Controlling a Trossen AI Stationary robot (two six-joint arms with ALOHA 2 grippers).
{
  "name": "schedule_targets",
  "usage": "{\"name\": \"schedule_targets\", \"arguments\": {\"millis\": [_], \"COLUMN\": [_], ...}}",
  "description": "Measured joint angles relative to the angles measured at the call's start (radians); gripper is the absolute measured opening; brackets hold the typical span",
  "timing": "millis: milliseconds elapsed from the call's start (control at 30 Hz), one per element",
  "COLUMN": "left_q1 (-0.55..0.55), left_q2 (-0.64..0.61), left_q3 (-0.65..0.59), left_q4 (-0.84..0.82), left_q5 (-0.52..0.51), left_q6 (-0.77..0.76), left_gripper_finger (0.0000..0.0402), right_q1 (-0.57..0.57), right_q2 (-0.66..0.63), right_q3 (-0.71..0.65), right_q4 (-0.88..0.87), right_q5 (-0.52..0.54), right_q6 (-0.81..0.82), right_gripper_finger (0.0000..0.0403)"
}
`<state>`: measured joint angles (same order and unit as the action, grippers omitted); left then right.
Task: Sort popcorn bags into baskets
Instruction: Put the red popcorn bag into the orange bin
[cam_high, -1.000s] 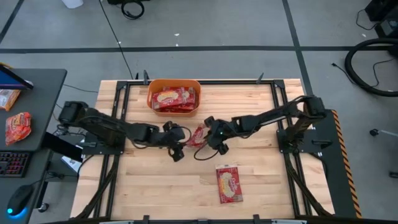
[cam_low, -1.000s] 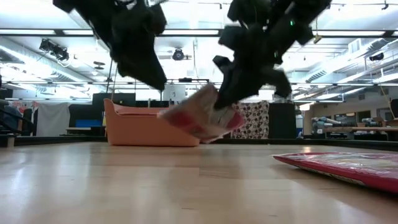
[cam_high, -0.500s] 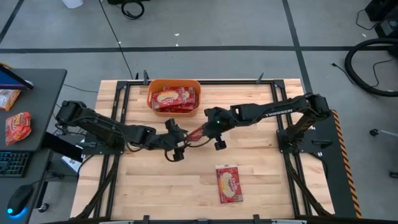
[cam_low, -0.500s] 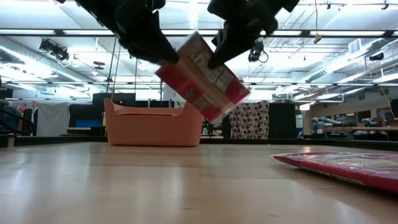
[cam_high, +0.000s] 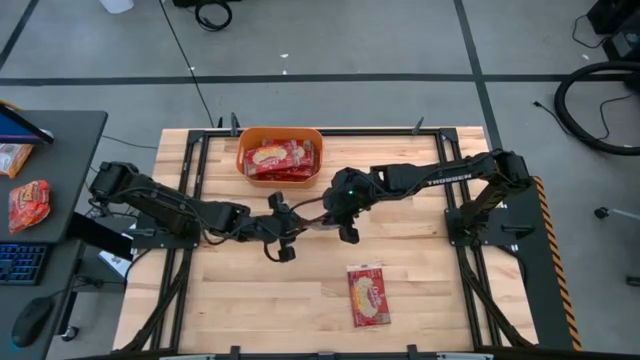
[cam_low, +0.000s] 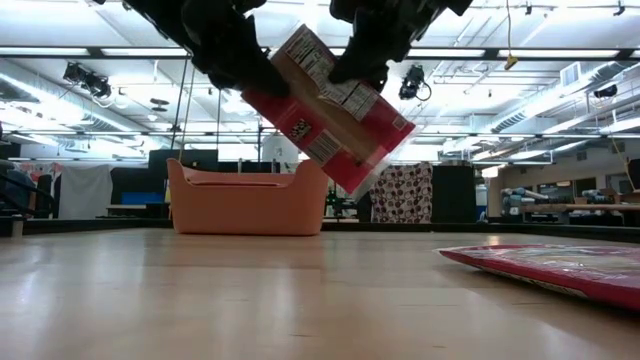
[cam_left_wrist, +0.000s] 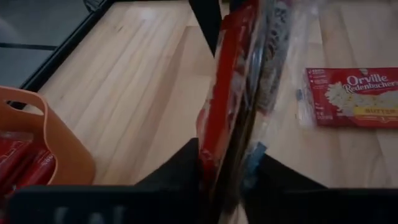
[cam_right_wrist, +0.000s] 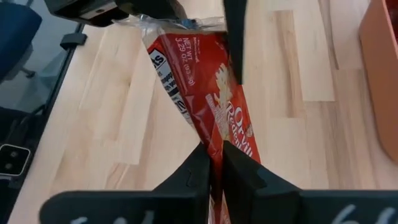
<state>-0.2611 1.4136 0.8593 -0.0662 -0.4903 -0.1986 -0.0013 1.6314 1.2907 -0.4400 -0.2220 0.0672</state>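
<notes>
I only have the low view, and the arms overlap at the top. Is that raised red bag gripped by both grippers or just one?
Observer: Both. The wrist views show the left gripper and the right gripper each pinching the held bag.
Operator: Anything in the basket?
Observer: Yes, the basket holds several red packets.
Operator: Is the flat bag on my right alone?
Observer: Yes, the flat bag is the only one lying on the table, label up.

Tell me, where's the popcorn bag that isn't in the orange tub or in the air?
In the high view, that popcorn bag lies flat on the wooden table, near its front edge, right of centre, well apart from the orange basket at the back.
</notes>
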Motion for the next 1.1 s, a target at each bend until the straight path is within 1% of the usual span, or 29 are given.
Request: {"name": "schedule_targets", "arguments": {"millis": [167,267,333,433,500,567,633,733,833,1100], "left_q1": [0.0,0.005,0.018,0.056,0.089,0.133,0.18,0.263,0.355,0.618], "left_q2": [-0.002,-0.03,-0.059,-0.118,-0.169,-0.216,-0.267,-0.333,-0.37,-0.37], "left_q3": [0.0,0.0,0.0,-0.001,-0.001,-0.001,-0.001,0.0,0.0,0.0], "left_q4": [-0.001,-0.024,-0.062,-0.119,-0.181,-0.206,-0.224,-0.211,-0.217,-0.214], "left_q5": [0.004,0.001,-0.002,-0.017,-0.019,-0.018,-0.012,0.049,0.134,0.401], "left_q6": [-0.049,-0.041,-0.026,0.015,0.055,0.107,0.175,0.263,0.315,0.428], "left_gripper_finger": [0.0026,0.0022,0.0022,0.0024,0.0024,0.0023,0.0024,0.0024,0.0024,0.0024], "right_q1": [0.0,-0.01,-0.021,-0.036,-0.045,-0.053,-0.06,-0.073,-0.082,-0.076], "right_q2": [-0.006,-0.031,-0.06,-0.102,-0.137,-0.179,-0.209,-0.231,-0.236,-0.206], "right_q3": [0.0,0.034,0.075,0.134,0.149,0.151,0.151,0.151,0.151,0.128], "right_q4": [0.001,-0.036,-0.066,-0.117,-0.121,-0.115,-0.116,-0.137,-0.158,-0.172], "right_q5": [0.022,0.031,0.068,0.18,0.264,0.329,0.366,0.382,0.383,0.374], "right_q6": [-0.015,-0.018,-0.034,-0.09,-0.135,-0.169,-0.177,-0.166,-0.139,-0.072], "right_gripper_finger": [0.005,0.0069,0.0083,0.0103,0.0113,0.0119,0.0122,0.0122,0.012,0.0119]}}
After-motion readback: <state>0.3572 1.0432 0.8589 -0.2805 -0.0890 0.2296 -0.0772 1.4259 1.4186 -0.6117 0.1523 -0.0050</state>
